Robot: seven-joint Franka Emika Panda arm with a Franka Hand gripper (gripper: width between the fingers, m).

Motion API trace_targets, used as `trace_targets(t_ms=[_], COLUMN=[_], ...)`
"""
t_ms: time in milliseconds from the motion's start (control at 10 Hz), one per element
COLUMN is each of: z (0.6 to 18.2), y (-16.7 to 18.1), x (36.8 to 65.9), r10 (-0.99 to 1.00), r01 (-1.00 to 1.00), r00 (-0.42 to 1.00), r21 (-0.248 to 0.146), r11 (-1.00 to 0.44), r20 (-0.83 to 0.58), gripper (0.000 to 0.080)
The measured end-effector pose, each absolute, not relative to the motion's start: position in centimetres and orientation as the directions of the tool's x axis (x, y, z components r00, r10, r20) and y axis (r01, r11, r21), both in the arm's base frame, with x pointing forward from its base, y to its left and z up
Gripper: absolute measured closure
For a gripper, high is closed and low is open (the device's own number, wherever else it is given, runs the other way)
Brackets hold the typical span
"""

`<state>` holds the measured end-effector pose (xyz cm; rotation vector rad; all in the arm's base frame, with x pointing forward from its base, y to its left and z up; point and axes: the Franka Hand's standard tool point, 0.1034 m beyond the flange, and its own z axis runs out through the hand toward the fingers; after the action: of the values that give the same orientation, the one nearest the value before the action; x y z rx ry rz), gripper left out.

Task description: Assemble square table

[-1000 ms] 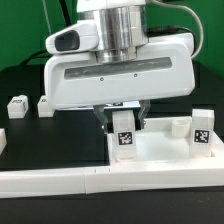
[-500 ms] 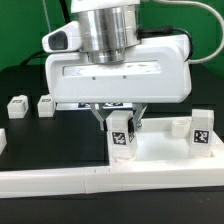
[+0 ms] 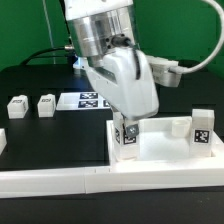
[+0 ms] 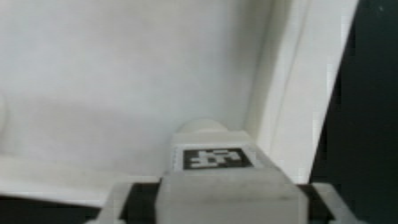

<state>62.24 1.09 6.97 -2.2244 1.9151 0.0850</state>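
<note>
There it was: the gripper (image 3: 127, 127) pointed nearly straight down, its fingers (image 4: 128, 204) pinched narrow on a leg post (image 3: 127, 140), tag facing the exterior camera. The post stood upright, low at the corner of the square top (image 3: 160, 152) on the exterior view's left. Whether it sat in a socket there, I could not tell. The square top lay flat toward the tabletop edge nearest the exterior camera, on the exterior view's right half. A long white rail (image 3: 55, 181) ran along that same edge, just in front of the top.

From the wrist view, the post's tag (image 4: 217, 156) sat square between the two fingers, the top's white face behind it and the dark tabletop (image 4: 368, 90) beyond its raised rim.

A second tagged post (image 3: 202, 127) stood on the top's near corner at the exterior view's right, with a plain white piece (image 3: 178, 126) beside it. Two small posts (image 3: 17, 105) (image 3: 46, 103) rested near the tabletop edge at the exterior view's left, close but apart. The marker board (image 3: 88, 99) lay flat farther back, partly behind the arm
</note>
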Motion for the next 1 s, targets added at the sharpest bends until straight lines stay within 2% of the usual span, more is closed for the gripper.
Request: trace_targets(t_ms=[100,300,400,500,600,700,1000], z=[6.94,6.93,6.88,6.76,6.75,6.72,6.59], y=[1.26,1.25,1.23,1.25,1.20,1.29,1.35], x=[62.27,62.27,62.19,61.94,61.94,61.99,61.90], r10=[-0.980,-0.981,-0.976,-0.949,-0.886,-0.830,-0.711], r01=[-0.994,-0.994,-0.988,-0.961,-0.893,-0.835,-0.713], r00=[0.058,0.054,0.127,0.270,0.445,0.547,0.699], r21=[-0.102,-0.101,-0.109,-0.116,-0.129,-0.136,-0.153], r11=[-0.039,-0.035,-0.108,-0.253,-0.430,-0.533,-0.684], r20=[-0.188,-0.189,-0.179,-0.163,-0.132,-0.110,-0.078], gripper=[0.0509,0.0499,0.0499,0.0324,0.0324,0.0185,0.0151])
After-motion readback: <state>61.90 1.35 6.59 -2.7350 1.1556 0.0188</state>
